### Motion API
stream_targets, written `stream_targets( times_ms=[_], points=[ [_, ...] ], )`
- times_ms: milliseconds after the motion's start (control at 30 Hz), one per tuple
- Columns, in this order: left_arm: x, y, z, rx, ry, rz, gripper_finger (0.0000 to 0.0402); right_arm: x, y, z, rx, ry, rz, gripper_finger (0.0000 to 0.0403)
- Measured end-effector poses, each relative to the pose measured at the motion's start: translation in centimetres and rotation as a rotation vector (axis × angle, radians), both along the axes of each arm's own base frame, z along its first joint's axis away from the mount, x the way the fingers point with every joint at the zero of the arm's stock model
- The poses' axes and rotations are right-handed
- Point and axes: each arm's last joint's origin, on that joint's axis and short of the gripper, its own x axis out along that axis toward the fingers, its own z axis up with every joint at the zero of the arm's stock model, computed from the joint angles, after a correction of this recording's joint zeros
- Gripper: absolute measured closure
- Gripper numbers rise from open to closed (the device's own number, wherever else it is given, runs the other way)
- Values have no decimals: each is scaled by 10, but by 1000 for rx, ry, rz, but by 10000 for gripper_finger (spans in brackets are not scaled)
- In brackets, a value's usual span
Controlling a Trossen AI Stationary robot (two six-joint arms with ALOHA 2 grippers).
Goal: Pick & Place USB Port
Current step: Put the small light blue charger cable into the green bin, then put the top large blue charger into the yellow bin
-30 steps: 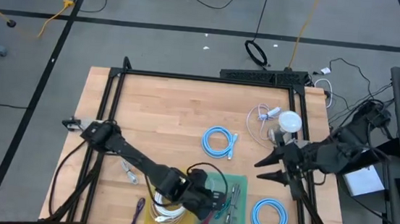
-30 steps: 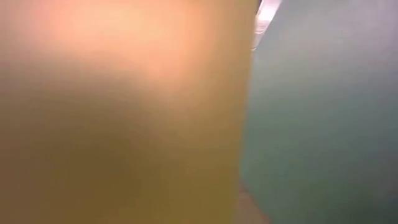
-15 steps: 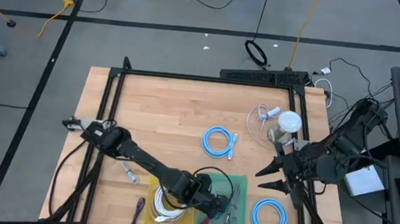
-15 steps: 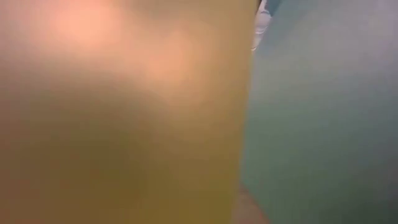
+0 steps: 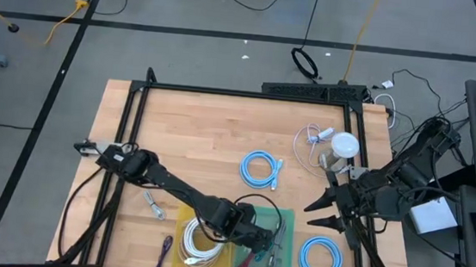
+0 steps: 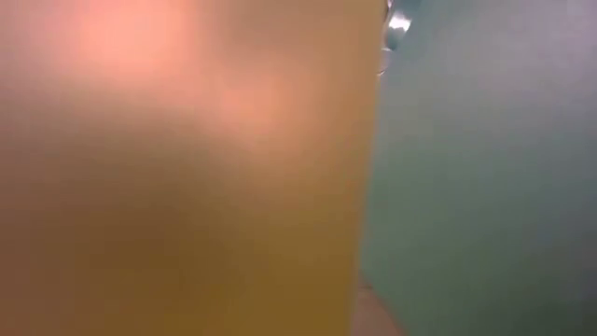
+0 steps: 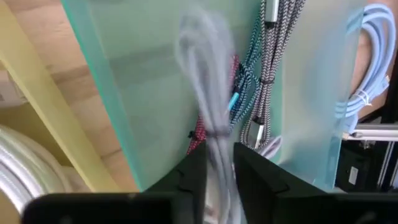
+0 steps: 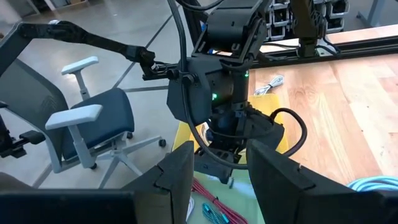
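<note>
My left gripper (image 5: 256, 239) hangs over the green bin (image 5: 288, 217), pointing steeply down. In the left wrist view its fingers (image 7: 194, 171) stand slightly apart around a blurred grey cable (image 7: 208, 93) that runs down into the bin (image 7: 143, 93). Several braided cables (image 7: 267, 74) lie on the bin's floor. I cannot make out a USB port on the blurred cable. My right gripper (image 5: 316, 209) is open in the air over the table's right side, holding nothing, and it faces the left arm (image 8: 221, 180). My left gripper comes at the grey cable (image 7: 214, 140) from above, slanting down, and the cable passes through the narrow gap between the two fingers. The cable is blurred, and I cannot tell whether the fingers touch it.
A yellow bin (image 5: 176, 266) with a white cable coil (image 5: 198, 247) stands left of the green one. Blue cable coils lie mid-table (image 5: 261, 168) and near right (image 5: 322, 255). A white cable and a round white thing (image 5: 343, 145) sit far right. The bins' walls fill the low view.
My left gripper has sunk toward the green bin. My right gripper has drifted slightly toward the near edge.
</note>
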Motion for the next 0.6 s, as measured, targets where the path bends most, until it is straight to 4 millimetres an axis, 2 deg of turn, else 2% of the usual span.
stream_targets(
  times_ms=[133,267,367,433,600],
  points=[
    [1,0,-5,-11,17,-12,294,0,0,0,-2,-1,1,264],
    [1,0,-4,-2,14,-32,289,0,0,0,-3,-1,1,264],
    [1,5,-1,38,3,-122,288,0,0,0,-3,-1,1,264],
    [-2,16,12,47,2,-212,288,0,0,0,-3,-1,1,264],
    [-20,35,74,129,-153,-325,287,0,0,0,-4,0,1,264]
  ],
)
